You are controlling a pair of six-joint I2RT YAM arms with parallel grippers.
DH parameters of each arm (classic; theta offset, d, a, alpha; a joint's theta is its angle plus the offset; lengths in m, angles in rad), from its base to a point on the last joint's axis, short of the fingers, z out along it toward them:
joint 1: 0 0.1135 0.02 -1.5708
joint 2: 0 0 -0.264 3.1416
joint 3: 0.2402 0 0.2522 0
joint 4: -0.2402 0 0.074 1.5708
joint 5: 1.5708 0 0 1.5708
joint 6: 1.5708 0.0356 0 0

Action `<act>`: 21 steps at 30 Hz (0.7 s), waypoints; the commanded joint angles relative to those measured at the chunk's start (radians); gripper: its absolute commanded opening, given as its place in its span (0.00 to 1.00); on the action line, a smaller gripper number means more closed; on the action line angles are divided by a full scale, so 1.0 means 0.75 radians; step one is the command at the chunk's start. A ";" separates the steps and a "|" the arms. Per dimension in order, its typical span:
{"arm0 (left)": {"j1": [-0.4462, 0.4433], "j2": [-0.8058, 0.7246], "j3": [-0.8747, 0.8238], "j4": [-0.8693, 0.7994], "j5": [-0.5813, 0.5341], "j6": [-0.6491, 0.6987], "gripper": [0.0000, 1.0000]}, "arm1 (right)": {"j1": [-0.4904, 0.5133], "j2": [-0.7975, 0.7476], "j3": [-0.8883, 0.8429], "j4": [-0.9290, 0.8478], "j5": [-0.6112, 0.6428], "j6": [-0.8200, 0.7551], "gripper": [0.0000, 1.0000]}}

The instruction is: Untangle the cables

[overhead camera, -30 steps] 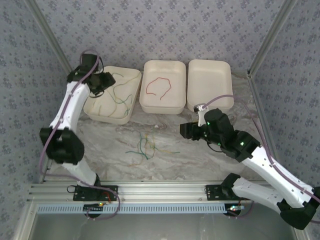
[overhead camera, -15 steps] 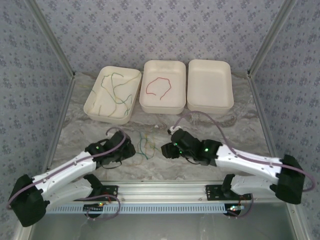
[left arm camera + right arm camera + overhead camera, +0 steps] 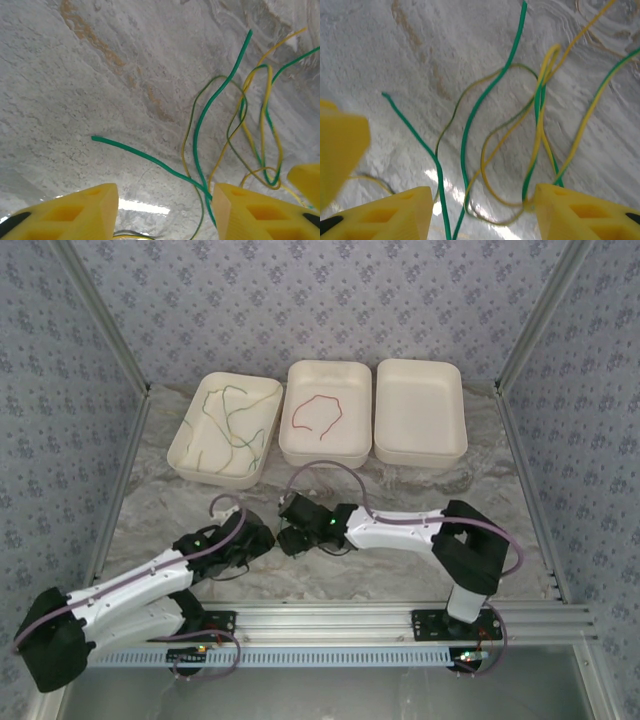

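Cables (image 3: pixel 196 142) are lying in a loose tangle on the marble tabletop (image 3: pixel 75 75), toward its near edge, between the two end effectors. The strands are showing bright green, yellow and olive: thin, curving, crossing one another. In the left wrist view most are running lengthwise from bottom centre up toward top right. One green strand is branching off, its free end pointing left. Left end effector (image 3: pixel 162 210) is hovering with fingers spread, pinching nothing. Right end effector (image 3: pixel 482 212) is likewise standing spread, with a yellow loop lying just beside one finger.
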 commanded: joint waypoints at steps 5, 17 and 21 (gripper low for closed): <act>-0.027 0.219 0.004 0.203 0.015 -0.054 0.65 | -0.036 0.121 0.078 -0.082 0.069 -0.003 0.52; -0.042 0.623 0.113 0.490 -0.043 -0.030 0.35 | -0.155 -0.066 -0.030 0.017 -0.014 -0.024 0.00; -0.026 0.689 0.160 0.515 -0.112 0.010 0.00 | -0.237 -0.249 -0.094 -0.034 -0.022 -0.041 0.00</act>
